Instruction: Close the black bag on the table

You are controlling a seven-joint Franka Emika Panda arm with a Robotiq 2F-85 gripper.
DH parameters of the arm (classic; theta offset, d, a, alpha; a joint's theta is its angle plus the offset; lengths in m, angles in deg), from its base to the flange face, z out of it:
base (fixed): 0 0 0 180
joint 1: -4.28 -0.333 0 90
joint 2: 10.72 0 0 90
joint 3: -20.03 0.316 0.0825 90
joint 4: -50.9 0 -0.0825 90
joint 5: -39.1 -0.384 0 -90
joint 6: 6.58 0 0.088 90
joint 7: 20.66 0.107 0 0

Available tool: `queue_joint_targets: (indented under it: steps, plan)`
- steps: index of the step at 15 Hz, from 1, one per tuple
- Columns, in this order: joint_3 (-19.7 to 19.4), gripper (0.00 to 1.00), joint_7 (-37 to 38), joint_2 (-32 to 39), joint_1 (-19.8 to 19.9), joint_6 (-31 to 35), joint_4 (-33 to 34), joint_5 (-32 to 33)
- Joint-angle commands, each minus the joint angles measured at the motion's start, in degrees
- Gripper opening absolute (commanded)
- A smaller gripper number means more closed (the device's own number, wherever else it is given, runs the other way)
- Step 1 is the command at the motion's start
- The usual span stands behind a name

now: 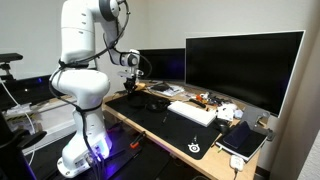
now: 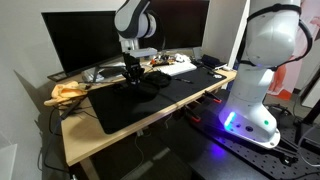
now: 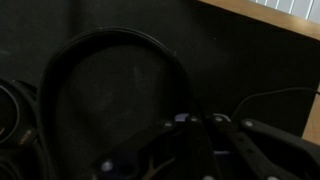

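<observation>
The black bag (image 2: 150, 83) is a low, lumpy pouch on the black mat of the table (image 2: 130, 135), near the mat's middle; it also shows in an exterior view (image 1: 150, 100). My gripper (image 2: 131, 79) is down at the bag's edge, as both exterior views show (image 1: 131, 89). The wrist view is very dark: a curved black loop of the bag (image 3: 110, 40) arches over the mat, and my jaws (image 3: 197, 122) are close together on a thin black part of the bag.
A white keyboard (image 1: 192, 112) lies just past the bag, with wide monitors (image 1: 240, 65) behind it. A flat dark slab with a white edge (image 1: 243, 143) lies at the mat's end. Small clutter and cables (image 2: 70, 92) sit by the table's corner. The wooden edge (image 3: 270, 12) shows beyond the mat.
</observation>
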Motion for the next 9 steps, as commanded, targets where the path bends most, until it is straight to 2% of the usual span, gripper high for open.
queue_joint_targets:
  steps: [1,9]
  plan:
    - [0.67,0.01,-4.56,-5.35,2.07,-1.86,-3.3,-2.35]
    - [-1.63,0.01,-17.23,-7.79,6.47,-11.06,-0.87,-4.26]
